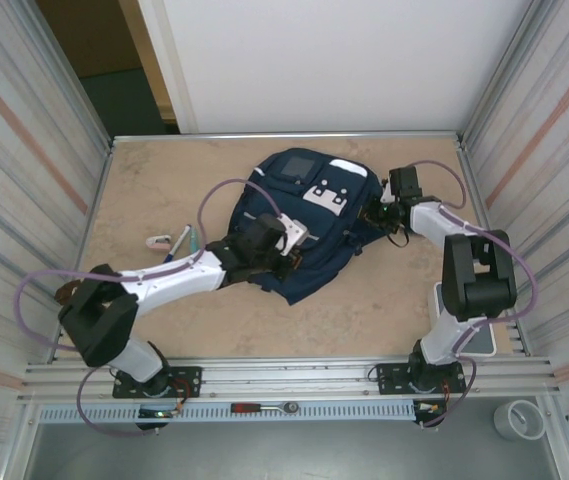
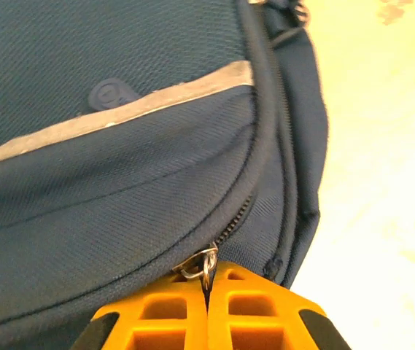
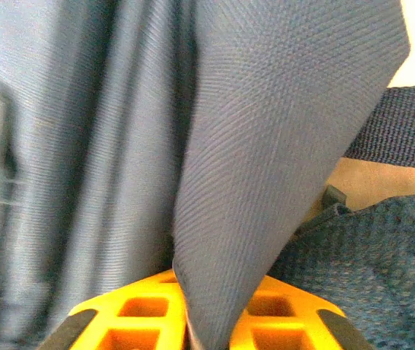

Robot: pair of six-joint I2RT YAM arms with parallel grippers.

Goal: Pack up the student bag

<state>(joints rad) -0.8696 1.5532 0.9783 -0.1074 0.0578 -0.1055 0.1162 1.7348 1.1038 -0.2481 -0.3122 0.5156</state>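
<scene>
The large navy-blue fabric backpack, the student bag (image 1: pixel 309 225), lies flat in the middle of the beige table (image 1: pixel 164 180), its white top patch toward the far wall. The step in hand looks like working a front-pocket zip: one arm braces the bag while the other takes the slider. Whether the pocket is being opened or closed cannot be told. The next move likely calls for a steady pull along the curved zip track, with the bracing grip kept firm so the soft bag does not slide or bunch.

The right gripper (image 3: pixel 207 288), at the bag's right flank, is clenched on a fold of navy fabric (image 3: pixel 265 146) that rises between its orange fingers (image 3: pixel 287 310); a black webbing strap (image 3: pixel 397 135) shows just beyond. The left gripper (image 2: pixel 208 281) is pinched tight on the small metal zip pull ring (image 2: pixel 203 264) at the pocket's corner, below a grey reflective stripe (image 2: pixel 119 113). Pens and small items (image 1: pixel 174 240) lie on the table left of the bag, not yet packed
</scene>
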